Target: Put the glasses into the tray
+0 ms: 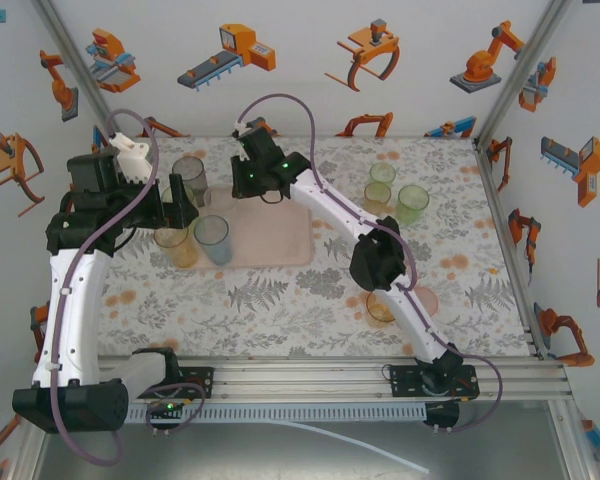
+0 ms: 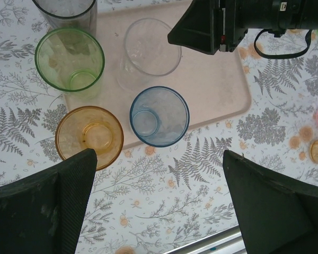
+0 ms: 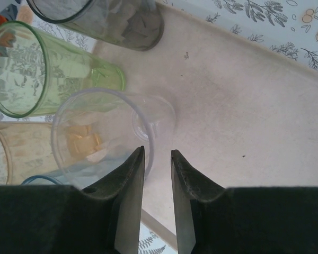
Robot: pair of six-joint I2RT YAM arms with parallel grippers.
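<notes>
Right gripper (image 3: 157,153): low over the tray (image 3: 244,106), jaws a narrow slot apart. The near wall of the clear tumbler (image 3: 111,132) runs into that slot, and I cannot tell whether the pads press it.
Clear tumbler: upright on the tray's left half, mouth up.
Left gripper (image 2: 159,201): spread wide with nothing in it, hovering over the fern-print cloth (image 2: 164,180) off the tray's near left corner.
Amber tumbler (image 2: 89,136): upright on the tray, in that corner and just ahead of my left-hand finger. The left arm is plainly nearer.
Blue tumbler (image 2: 159,116): at the tray's near rim; its base looks to sit on the tray.
Far-right cluster (image 1: 412,203): three tumblers, well apart from the tray. The right arm is nearer.
Near-right pair (image 1: 380,310): beside the right forearm, off the tray.
Axis: every tumbler stands vertical, so I judge each pick comes from above, with one finger inside the rim.
Tray axis: long side runs left to right across the table.
</notes>
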